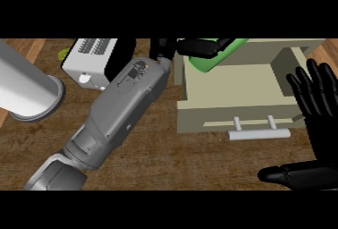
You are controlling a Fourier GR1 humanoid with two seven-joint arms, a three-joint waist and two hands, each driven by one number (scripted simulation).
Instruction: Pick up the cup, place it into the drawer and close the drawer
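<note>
Cup [213, 60], green, sits curled in your left hand [198, 47] above the open drawer [231, 114]'s back corner, poised for release inside. Your right hand [315, 129] rests open, fingers straight, beside the drawer handle [259, 133], handy for closing.

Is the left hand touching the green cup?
Touching. In the head view the left hand has its fingers curled round the green cup, above the open drawer.

Drawer [231, 87] open, cup [214, 60] over corner
</note>
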